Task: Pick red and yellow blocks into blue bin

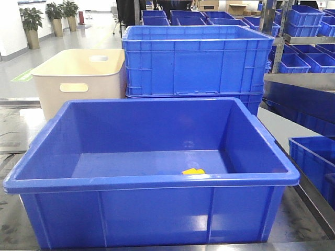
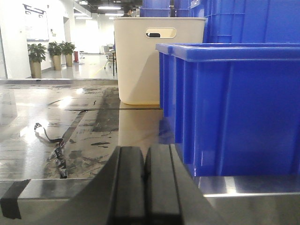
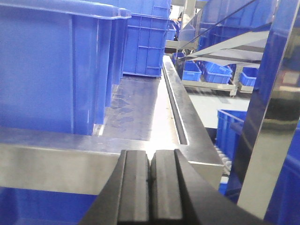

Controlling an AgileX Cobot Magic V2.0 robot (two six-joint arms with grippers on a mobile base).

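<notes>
The blue bin (image 1: 152,180) stands front and centre on the steel table. Just past its near rim, a bit of the yellow block (image 1: 193,171) shows on the bin's floor. The red block is hidden from view. In the left wrist view my left gripper (image 2: 146,157) is held up high at the table's near edge, left of the blue bin (image 2: 234,108), shut with nothing between its black pads. My right gripper (image 3: 151,161) is also shut and empty, at the table edge to the right of the blue bin (image 3: 47,65).
A cream tub (image 1: 78,78) with oval handle holes stands behind the bin at the left. A ribbed blue crate (image 1: 196,60) stands behind it at the right. Shelves of blue crates (image 1: 306,31) fill the right side. A black cable (image 2: 54,143) lies on the table at left.
</notes>
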